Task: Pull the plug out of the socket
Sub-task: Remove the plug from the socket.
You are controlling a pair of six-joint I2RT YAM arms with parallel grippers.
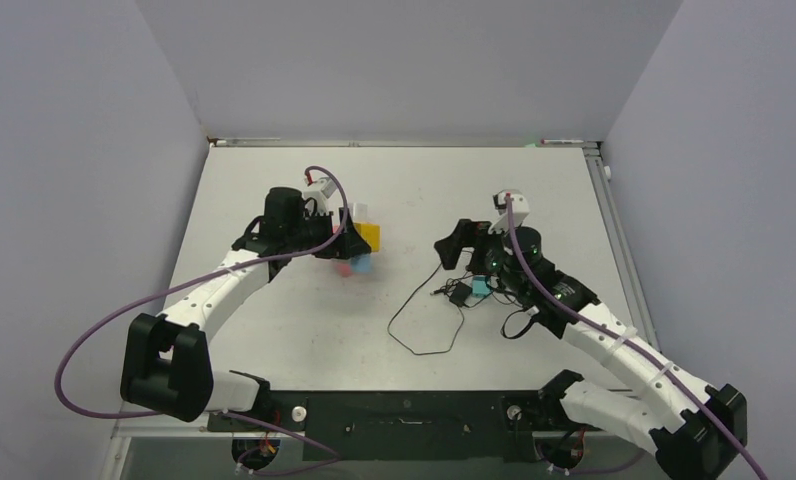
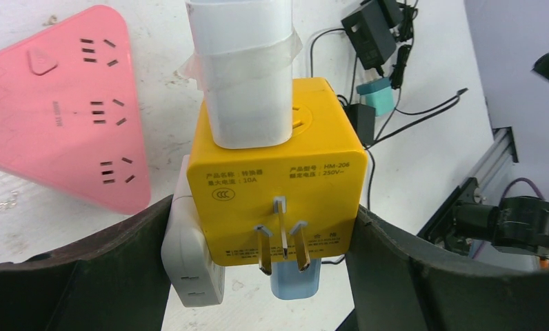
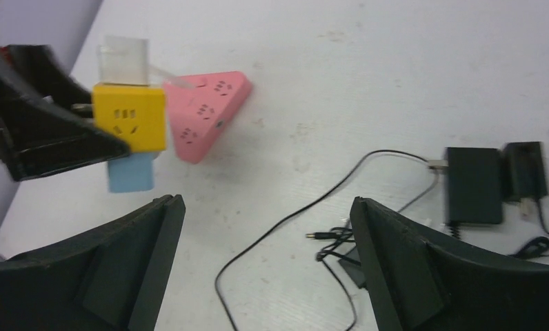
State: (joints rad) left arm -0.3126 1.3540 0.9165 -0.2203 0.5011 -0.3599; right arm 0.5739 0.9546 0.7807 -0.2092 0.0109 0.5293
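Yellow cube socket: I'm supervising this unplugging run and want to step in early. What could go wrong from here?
1. The left tool clamps the yellow cube socket with a white side plug seemingly wedged against one finger; a pull could twist the cube or loosen the grip.
2. The right tool, open, hangs over a loose black cable and black adapters; sweeping toward the cube could snag them.

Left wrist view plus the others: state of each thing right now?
yellow cube socket: clamped in left gripper
left gripper: shut on the socket
top white plug: plugged in
side white plug: plugged in
blue plug: plugged in
pink power strip: flat on table, visible outlets empty
right gripper: open, empty
black adapter: lying loose on table
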